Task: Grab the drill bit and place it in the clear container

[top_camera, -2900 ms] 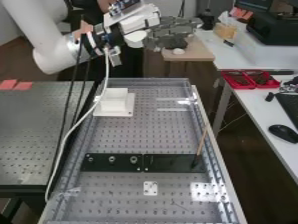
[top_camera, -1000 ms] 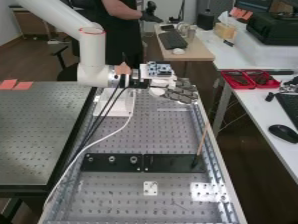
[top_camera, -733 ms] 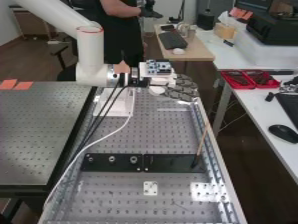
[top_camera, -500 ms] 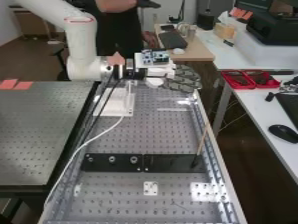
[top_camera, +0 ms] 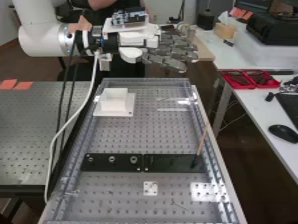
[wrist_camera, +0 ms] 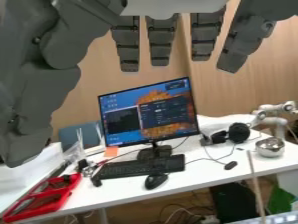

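The hand (top_camera: 170, 50) is high beyond the bench's far end in the high view, its fingers straight and nothing held in them. In the wrist view, the fingers of the hand (wrist_camera: 161, 40) hang straight and apart, with the thumb at one side. A thin brown stick (top_camera: 201, 141) stands tilted at the right end of a black plate (top_camera: 171, 162), its lower end dark. Round metal pieces (top_camera: 112, 159) sit in the plate's left half. I cannot tell which thing is the drill bit. Transparent edging (top_camera: 149, 80) runs along the bench's far end; I cannot tell whether it is the clear container.
A white square block (top_camera: 114, 101) stands at the bench's far left. A cable hangs from the arm along the left side. Red trays (top_camera: 249, 79) lie on the side table at the right, beside a mouse (top_camera: 283, 133). A monitor (wrist_camera: 149, 112) shows in the wrist view.
The hand went from beyond the bench to low over its far end, then rose again, away from the block. The stick and the black plate have not moved.
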